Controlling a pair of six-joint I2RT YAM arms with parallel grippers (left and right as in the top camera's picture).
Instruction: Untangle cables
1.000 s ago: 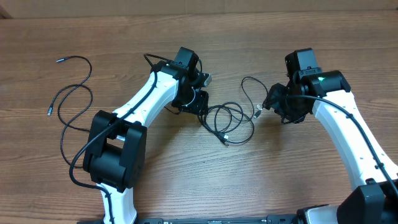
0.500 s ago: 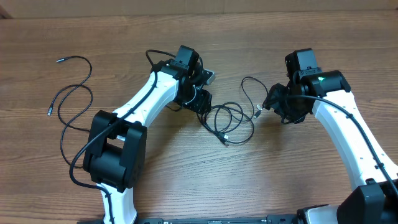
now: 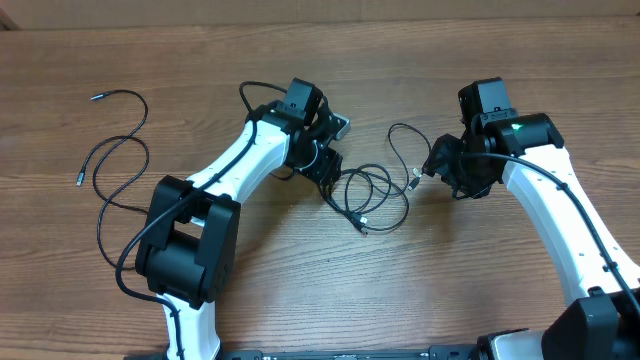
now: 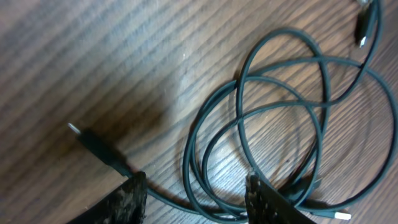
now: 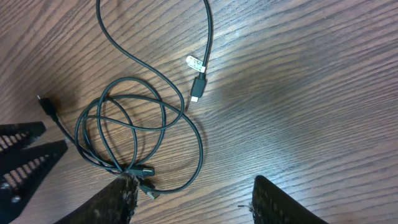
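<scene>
Thin, glossy black cables (image 4: 240, 106) coil in loose loops before our spread left pincer (image 4: 196, 186) (it has shifted slightly); our right pincer (image 5: 193, 193) gapes, empty, over the grained wooden tabletop (image 3: 300, 280).

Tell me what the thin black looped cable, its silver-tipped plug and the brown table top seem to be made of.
Thin black looped cable: probably rubber or soft plastic sheath, matte; it lies in smooth loose loops.
Silver-tipped plug: black plastic-looking body, bright tip likely metal.
Brown table top: wood or wood-look laminate, streaked grain, soft glare; I cannot tell which.
</scene>
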